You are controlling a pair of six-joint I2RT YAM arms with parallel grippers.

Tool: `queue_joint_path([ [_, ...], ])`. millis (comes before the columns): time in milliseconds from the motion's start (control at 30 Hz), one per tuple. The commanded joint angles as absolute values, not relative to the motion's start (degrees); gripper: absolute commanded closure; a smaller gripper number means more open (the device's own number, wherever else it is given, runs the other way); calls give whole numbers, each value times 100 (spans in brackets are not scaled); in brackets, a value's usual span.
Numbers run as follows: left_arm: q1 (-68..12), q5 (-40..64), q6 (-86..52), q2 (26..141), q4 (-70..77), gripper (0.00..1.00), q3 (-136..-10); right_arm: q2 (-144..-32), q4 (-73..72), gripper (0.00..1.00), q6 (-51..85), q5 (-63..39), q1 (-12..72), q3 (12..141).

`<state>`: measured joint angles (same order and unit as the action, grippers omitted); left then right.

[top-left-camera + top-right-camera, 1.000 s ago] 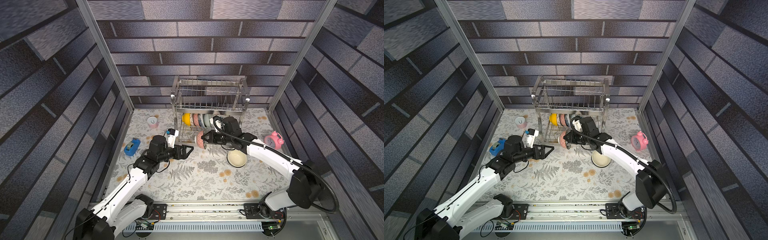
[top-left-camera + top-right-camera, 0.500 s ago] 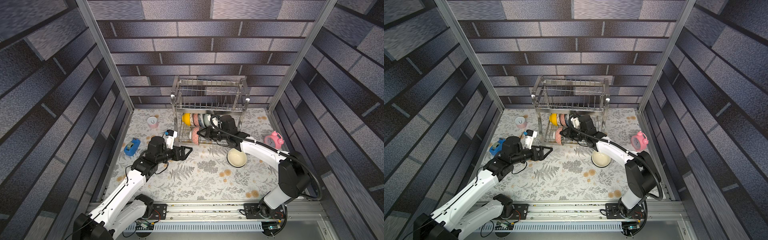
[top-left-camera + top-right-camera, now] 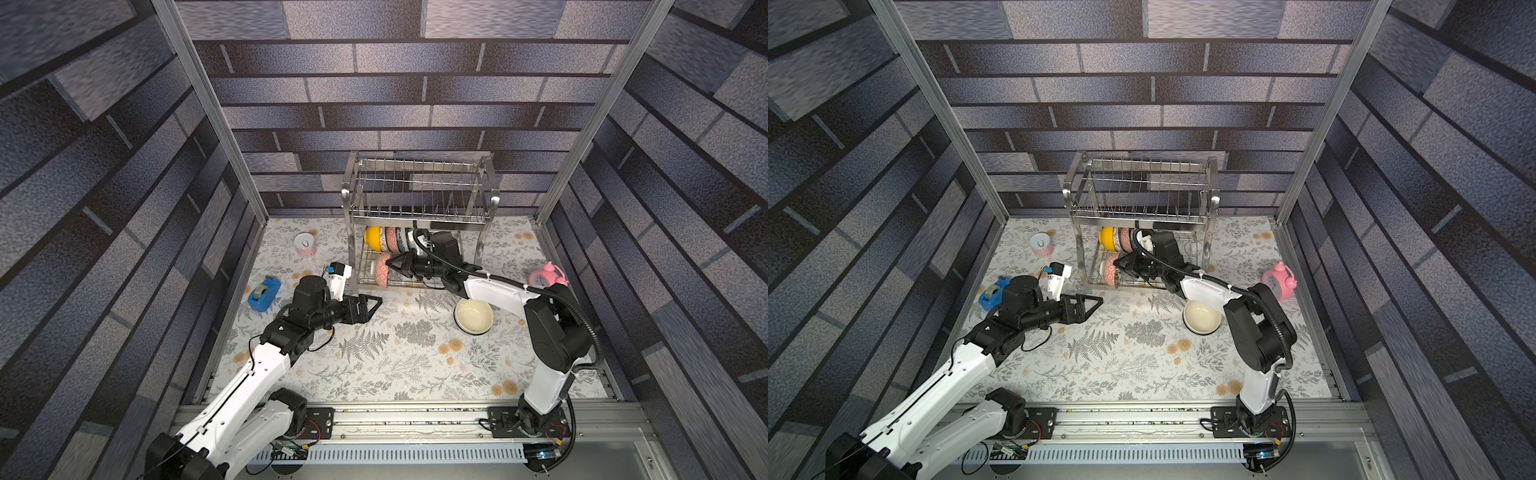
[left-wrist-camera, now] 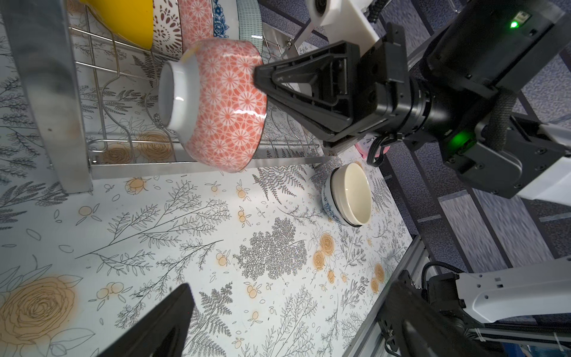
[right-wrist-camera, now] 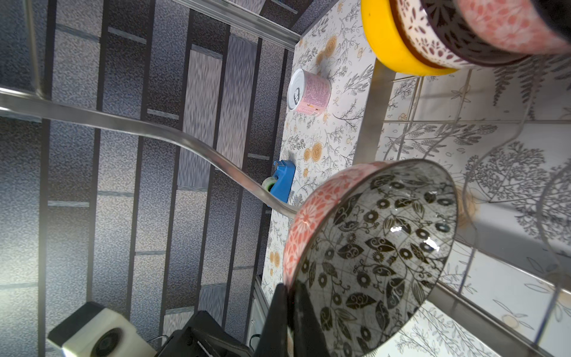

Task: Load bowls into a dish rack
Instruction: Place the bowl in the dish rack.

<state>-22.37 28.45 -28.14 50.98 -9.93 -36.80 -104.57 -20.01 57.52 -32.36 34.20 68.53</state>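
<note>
Pink-flowered outside in both top views, the bowl (image 3: pixel 381 270) showed its black-leaf inside only to the right wrist camera. The right claw (image 5: pixel 289 312) was clamped on its rim, the bowl on edge in the rack's (image 3: pixel 419 216) lower tier. The left claw (image 3: pixel 371 308) hung apart above the mat (image 3: pixel 399 365).

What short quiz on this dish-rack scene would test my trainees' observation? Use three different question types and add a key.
1. True or false: the left pincer holds a bowl.
2. Fill in: the cream bowl stands ____ the dish rack.
3. Which does the right pincer grip? A cream bowl; B pink floral bowl; C nothing.
Key: 1 false; 2 outside; 3 B.
</note>
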Motion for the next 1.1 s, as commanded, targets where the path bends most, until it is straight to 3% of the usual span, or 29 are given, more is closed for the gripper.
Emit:
queue_joint_path([
  [0,-2189,2892,-2914,4993,-1038,0,-3599,-10617,-2787,100,6025,-3526,3375,7228],
  [1067,-2057,2908,-2857,4869,-1274,0,-3675,-12166,-3651,100,6738,-3867,3323,8047],
])
